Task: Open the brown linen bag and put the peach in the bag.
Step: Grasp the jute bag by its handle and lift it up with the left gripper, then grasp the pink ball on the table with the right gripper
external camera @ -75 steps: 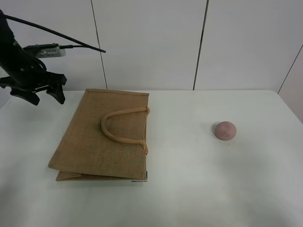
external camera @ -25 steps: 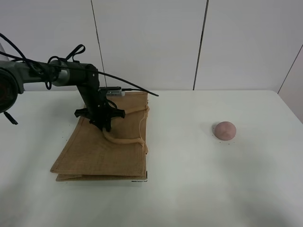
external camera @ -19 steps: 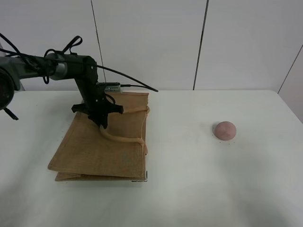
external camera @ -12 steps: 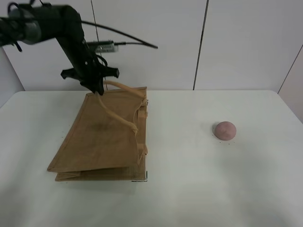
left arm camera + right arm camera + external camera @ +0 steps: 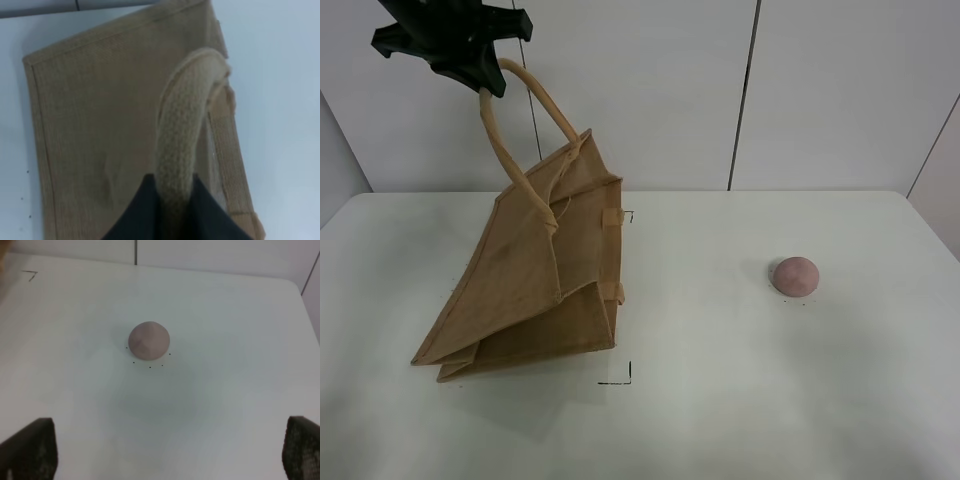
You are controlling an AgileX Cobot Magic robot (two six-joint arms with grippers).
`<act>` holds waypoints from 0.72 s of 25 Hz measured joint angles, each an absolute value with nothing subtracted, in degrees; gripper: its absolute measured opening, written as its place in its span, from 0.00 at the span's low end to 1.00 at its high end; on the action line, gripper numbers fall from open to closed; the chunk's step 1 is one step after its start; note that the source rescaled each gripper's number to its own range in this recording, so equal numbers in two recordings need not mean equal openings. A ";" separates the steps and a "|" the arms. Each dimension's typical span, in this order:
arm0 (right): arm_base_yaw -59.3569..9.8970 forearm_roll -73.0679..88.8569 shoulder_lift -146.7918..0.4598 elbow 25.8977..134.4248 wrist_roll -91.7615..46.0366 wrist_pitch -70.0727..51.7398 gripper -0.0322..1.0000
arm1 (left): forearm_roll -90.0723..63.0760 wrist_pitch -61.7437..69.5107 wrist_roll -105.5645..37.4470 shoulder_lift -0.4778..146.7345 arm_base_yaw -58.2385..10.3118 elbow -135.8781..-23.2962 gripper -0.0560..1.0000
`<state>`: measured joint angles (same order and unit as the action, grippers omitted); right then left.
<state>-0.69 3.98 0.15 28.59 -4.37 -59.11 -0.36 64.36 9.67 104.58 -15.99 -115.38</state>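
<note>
The brown linen bag stands tilted on the left of the table, its top side pulled up and its mouth parted. My left gripper is shut on the bag's light tan handle and holds it high above the table. In the left wrist view my left gripper pinches the handle with the bag hanging below. The peach lies on the table at the right, far from the bag. In the right wrist view the peach sits ahead of my right gripper, whose fingers are wide apart and empty.
The white table has small black corner marks near the bag, one at the front and one behind it. A white panelled wall stands behind the table.
My left gripper came down onto the flat bag, shut on its handle and rose up and to the left, pulling the bag's top side up. The peach has not moved.
</note>
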 joint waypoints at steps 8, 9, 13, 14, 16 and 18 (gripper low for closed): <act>-0.69 3.58 0.15 28.59 -3.99 -59.11 1.00 | -0.36 66.00 9.50 102.72 -15.99 -115.42 0.06; -0.69 3.44 0.04 28.59 -3.95 -59.11 1.00 | -0.36 66.18 9.50 102.72 -15.99 -115.42 0.06; -0.69 3.32 -6.55 29.99 -3.76 -56.93 1.00 | -0.36 66.55 9.44 102.72 -15.99 -115.42 0.05; -0.69 3.32 -9.97 30.74 -3.76 -56.18 1.00 | -0.49 66.69 9.40 102.72 -15.99 -115.42 0.05; -0.69 3.32 -17.58 32.46 -3.76 -54.89 1.00 | -1.16 66.78 9.18 102.72 -15.99 -115.42 0.05; -0.69 3.32 -26.88 34.43 -3.76 -53.27 1.00 | -1.59 66.78 8.77 102.72 -15.99 -115.42 0.05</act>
<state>-0.69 3.32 -26.88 34.43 -3.76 -53.27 -1.59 66.78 8.77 102.72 -15.99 -115.42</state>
